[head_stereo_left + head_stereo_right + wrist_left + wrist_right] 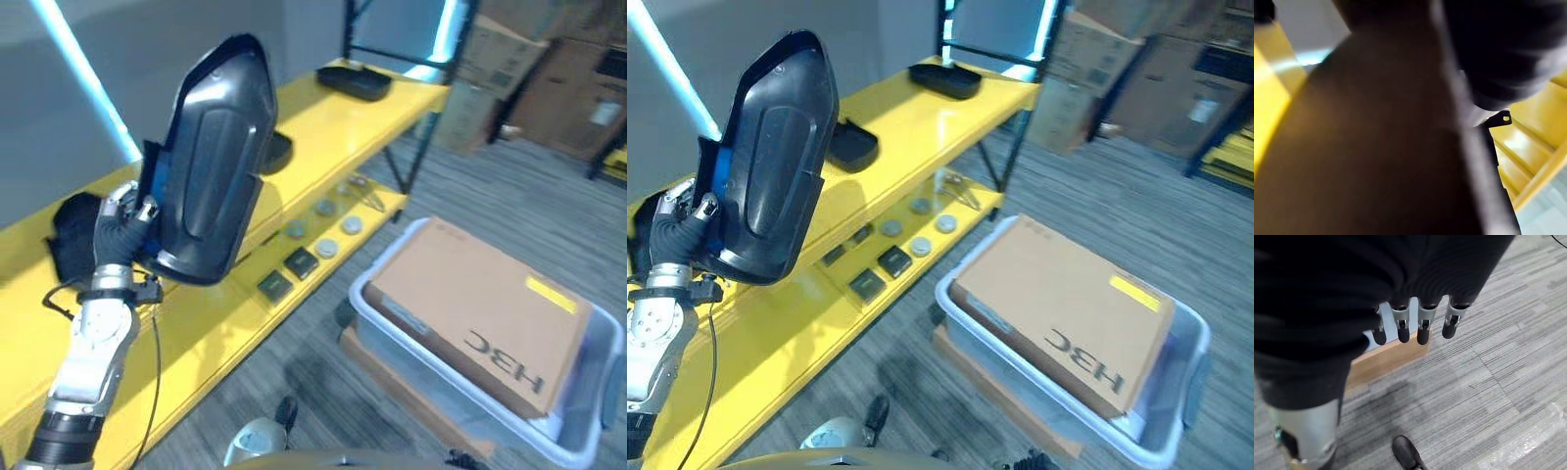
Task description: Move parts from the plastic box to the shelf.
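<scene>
My left robot hand (125,220) is curled round the left edge of a large black moulded part (211,162), which I hold upright above the front edge of the yellow shelf's (323,127) top board. In my left wrist view the dark part (1376,147) sits so close that my fingers are hidden behind it.

My right robot hand (1415,325) hangs over the grey floor (1498,357), fingers straight and relaxed with nothing in them.

On the shelf's top board, a shallow black tray (355,81) lies near the far end, another black tray (852,145) sits partly behind the part I hold, and a dark piece (69,235) lies by my left wrist. The lower board carries small dark blocks (300,262) and round grey discs (338,227).

The plastic box (583,431) stands on the floor beside the shelf, with a brown cardboard carton (475,313) tilted in it.
</scene>
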You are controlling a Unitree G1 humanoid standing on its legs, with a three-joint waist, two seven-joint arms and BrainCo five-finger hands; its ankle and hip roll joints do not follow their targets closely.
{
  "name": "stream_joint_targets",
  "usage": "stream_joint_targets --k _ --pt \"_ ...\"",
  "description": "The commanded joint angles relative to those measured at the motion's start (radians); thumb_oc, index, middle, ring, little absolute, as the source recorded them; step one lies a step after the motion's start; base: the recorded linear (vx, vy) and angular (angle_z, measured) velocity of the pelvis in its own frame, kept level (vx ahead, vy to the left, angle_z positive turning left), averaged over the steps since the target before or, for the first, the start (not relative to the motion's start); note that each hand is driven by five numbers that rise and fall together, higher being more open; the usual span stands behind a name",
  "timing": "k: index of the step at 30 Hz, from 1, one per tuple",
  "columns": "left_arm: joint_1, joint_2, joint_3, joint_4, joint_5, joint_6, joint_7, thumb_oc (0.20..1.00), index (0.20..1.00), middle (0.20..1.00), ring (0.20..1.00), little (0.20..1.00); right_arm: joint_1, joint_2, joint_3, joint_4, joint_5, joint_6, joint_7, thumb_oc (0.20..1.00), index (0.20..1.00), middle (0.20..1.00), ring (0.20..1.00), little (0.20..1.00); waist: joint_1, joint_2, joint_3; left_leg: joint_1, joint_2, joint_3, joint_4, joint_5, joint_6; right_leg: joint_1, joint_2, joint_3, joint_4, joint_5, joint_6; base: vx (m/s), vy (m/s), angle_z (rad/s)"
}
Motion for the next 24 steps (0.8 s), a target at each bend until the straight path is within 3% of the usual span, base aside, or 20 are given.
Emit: stream_joint_targets --k 1,3,8,12,15,21,24 --pt "-0.052 0.014 0.117 -0.051 0.006 -0.103 -0.015 0.200 0.200 0.200 0.200 0.200 0.013 0.028 -0.007 0.003 -0.003 0.014 -0.019 1.000 1.000 1.000 1.000 1.000 -0.033 -0.031 0.020 -0.048 0.006 0.159 -0.063 0.061 -0.047 -0.022 -0.053 0.048 -0.016 -0.009 0.135 -0.08 -0.008 1.93" --pt "-0.026 0.004 0.117 -0.060 0.019 -0.115 -0.005 0.200 0.200 0.200 0.200 0.200 0.017 0.034 -0.003 0.003 -0.023 0.013 -0.019 1.000 1.000 1.000 1.000 1.000 -0.037 -0.033 0.029 -0.042 0.041 0.202 -0.058 0.073 -0.059 -0.021 -0.063 0.012 -0.021 0.000 0.132 -0.06 0.041 2.29" --pt "0.020 -0.043 0.108 -0.078 0.055 -0.131 0.054 0.200 0.200 0.200 0.200 0.200 -0.023 0.028 0.024 0.012 -0.054 0.016 -0.017 1.000 1.000 1.000 1.000 1.000 -0.021 -0.058 0.023 0.002 0.091 0.222 0.021 0.013 -0.050 -0.046 -0.104 -0.035 -0.004 -0.006 0.122 -0.08 0.115 0.96" --pt "0.009 -0.047 0.097 -0.072 0.051 -0.132 0.035 0.200 0.200 0.200 0.200 0.200 -0.035 0.031 0.021 0.031 -0.015 0.013 -0.022 1.000 1.000 1.000 1.000 1.000 -0.026 -0.050 0.010 0.061 0.124 0.299 -0.006 0.017 -0.059 -0.034 -0.116 -0.091 0.002 -0.015 0.117 0.01 0.146 0.57" --pt "0.009 -0.040 0.086 -0.071 0.049 -0.126 0.024 0.200 0.200 0.200 0.200 0.200 -0.037 0.039 0.010 0.048 -0.026 0.018 -0.016 1.000 1.000 1.000 1.000 1.000 -0.026 -0.031 -0.014 0.107 0.119 0.360 -0.068 0.004 -0.061 0.000 -0.128 -0.131 -0.008 -0.011 0.126 0.10 0.247 0.83" --pt "0.031 -0.027 0.094 -0.054 0.057 -0.117 0.058 0.200 0.200 0.200 0.200 0.200 -0.058 0.051 0.034 0.040 -0.067 0.044 0.011 1.000 1.000 1.000 1.000 1.000 -0.001 -0.026 -0.041 0.134 0.070 0.310 -0.069 -0.041 -0.030 0.013 -0.155 -0.105 -0.001 -0.013 0.146 0.11 0.254 0.21" --pt "0.034 -0.009 0.112 -0.029 0.051 -0.123 0.050 0.200 0.200 0.200 0.200 0.200 -0.060 0.060 0.054 0.026 -0.052 0.063 -0.007 1.000 1.000 1.000 1.000 1.000 0.009 -0.030 -0.050 0.155 0.023 0.291 -0.068 -0.073 0.009 0.006 -0.196 -0.077 0.037 -0.018 0.170 0.11 0.356 -0.05"
